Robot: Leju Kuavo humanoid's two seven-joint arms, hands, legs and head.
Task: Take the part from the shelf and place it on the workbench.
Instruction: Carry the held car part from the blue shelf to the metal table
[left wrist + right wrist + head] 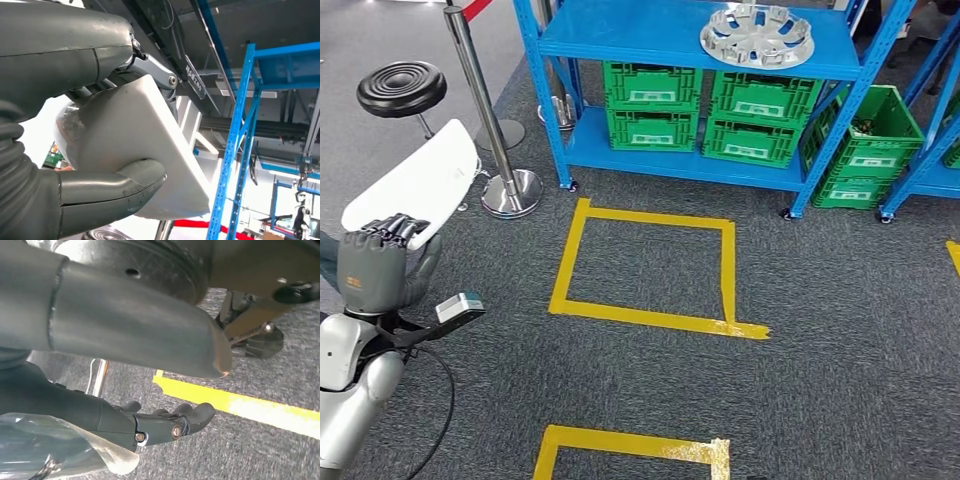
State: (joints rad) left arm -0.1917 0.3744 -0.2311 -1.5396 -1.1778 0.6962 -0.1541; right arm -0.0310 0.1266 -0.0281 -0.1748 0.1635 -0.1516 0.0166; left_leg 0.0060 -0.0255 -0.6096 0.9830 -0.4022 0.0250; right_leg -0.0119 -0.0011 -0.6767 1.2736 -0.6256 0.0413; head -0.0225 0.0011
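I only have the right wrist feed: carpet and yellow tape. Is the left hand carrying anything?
Observer: Yes. The left hand holds a white panel at its near end.
Operator: Solid grip?
Observer: It looks so. In the left wrist view the thumb presses one face and the fingers wrap over the other.
Operator: What's ahead?
Observer: A blue shelf with a silver wheel cover on its upper level and green crates below.

Blue shelf – silver wheel cover on top, green crates below.
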